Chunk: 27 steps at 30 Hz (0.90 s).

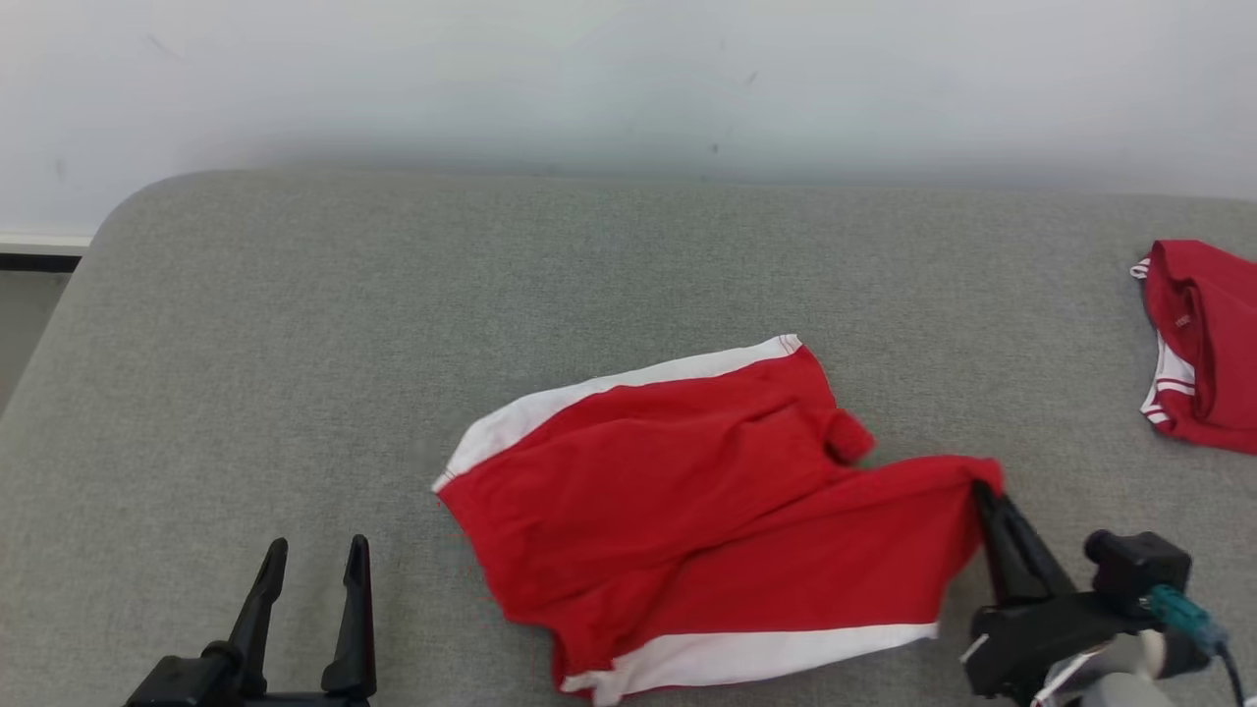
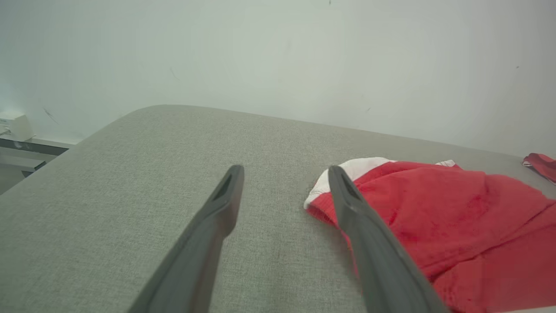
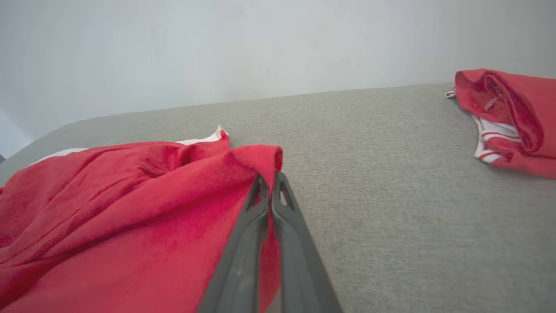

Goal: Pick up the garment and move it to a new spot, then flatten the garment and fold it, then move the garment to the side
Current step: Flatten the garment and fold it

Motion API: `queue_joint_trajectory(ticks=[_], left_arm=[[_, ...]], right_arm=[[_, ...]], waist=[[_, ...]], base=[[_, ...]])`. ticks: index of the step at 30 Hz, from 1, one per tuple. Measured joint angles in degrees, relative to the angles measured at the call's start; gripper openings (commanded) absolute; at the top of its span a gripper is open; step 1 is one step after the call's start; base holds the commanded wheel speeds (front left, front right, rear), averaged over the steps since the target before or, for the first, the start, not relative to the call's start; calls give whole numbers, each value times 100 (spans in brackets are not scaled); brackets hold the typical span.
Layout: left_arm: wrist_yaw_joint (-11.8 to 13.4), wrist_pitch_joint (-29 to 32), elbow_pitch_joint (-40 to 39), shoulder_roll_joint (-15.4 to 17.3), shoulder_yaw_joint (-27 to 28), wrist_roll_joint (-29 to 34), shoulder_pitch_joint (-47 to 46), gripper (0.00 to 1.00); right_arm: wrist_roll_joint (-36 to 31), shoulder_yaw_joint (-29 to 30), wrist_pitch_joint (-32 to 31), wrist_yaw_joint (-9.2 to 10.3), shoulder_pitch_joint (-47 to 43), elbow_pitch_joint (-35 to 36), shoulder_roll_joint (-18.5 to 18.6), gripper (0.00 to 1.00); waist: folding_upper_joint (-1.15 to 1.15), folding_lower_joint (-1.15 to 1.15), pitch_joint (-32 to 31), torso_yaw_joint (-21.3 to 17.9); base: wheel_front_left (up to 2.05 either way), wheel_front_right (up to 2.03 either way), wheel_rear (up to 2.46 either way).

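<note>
Item 1, near left: left tool (image 1: 319, 542), two long dark fingers, standing wide and holding nothing, over bare grey fabric-covered counter (image 1: 393, 295); in the left wrist view the left tool (image 2: 285, 170) lies just beside the garment's white-edged left corner, apart from it. Item 2, near right: right tool (image 1: 982, 491), same dark fingers, pinched tight on the right corner of the cloth; the right wrist view shows the right tool (image 3: 270, 176) with a thin red fold caught at its tips. Item 3, centre: red garment with white bands (image 1: 687, 491), soft knit, lying rumpled on the counter with a fold across its middle, its right corner drawn up toward the pinch. Item 4, far right: second red garment with white stripes (image 1: 1203, 344), bunched, well apart from the first. Item 5, far: pale wall (image 1: 589, 79). Risk notes: the pinch takes little cloth, so a quick lift could let the corner slip free; with one corner held and the left corner ungrasped, the garment would likely drag and bunch rather than travel flat; a carry toward the right could land it on the second garment.
</note>
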<state>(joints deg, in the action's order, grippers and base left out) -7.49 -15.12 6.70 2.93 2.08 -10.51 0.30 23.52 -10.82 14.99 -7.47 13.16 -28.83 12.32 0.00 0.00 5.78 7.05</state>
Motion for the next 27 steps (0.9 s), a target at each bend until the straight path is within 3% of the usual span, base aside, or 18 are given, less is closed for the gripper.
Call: queue_joint_trajectory(ticks=[6,13,14,15,21,27], left_arm=[[0,0,20,-1,-58,-2,-7,100],[-1,0,47,-2,-132,-24,-74,100],[-1,0,51,-1,-132,-29,-77,100],[-1,0,56,-1,-138,-35,-77,100],[3,0,90,-1,-179,-59,-73,100],[15,0,81,-2,-121,-11,42,100]], right_arm=[[0,114,-177,0,-45,152,412,0],[-103,60,-425,0,478,-213,468,2],[-154,55,-437,0,585,-370,460,46],[-177,36,-434,0,681,-516,443,100],[-230,-108,-124,0,940,-911,323,100],[-52,-111,-13,0,508,-385,305,100]], waist=[[0,0,-10,-52],[0,0,39,40],[0,0,50,46],[0,0,57,48],[0,0,-18,6],[0,0,-183,-161]], base=[[0,0,0],[0,0,0],[0,0,0],[0,0,0],[0,0,0],[0,0,0]])
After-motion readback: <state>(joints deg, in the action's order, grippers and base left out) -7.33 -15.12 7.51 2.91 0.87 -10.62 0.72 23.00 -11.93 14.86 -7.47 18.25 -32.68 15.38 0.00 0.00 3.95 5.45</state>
